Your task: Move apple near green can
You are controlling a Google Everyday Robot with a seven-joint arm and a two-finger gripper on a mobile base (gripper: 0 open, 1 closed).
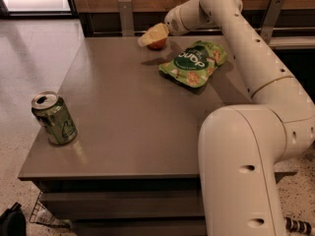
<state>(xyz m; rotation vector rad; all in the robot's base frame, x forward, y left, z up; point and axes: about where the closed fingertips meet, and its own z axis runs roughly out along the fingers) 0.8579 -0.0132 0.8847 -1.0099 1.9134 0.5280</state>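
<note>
The red-orange apple [159, 45] sits at the far edge of the grey table [133, 117], mostly covered by my gripper. My gripper [151, 36] reaches in from the right on the white arm [236, 38] and sits right at the apple's top and left side. The green can [54, 118] stands upright near the table's front left corner, far from the apple and the gripper.
A flat green snack bag [193, 63] with white lettering lies just right of the apple. My large white arm base [241, 171] fills the front right. A dark rail [108, 23] runs behind the table. The floor [29, 58] lies to the left.
</note>
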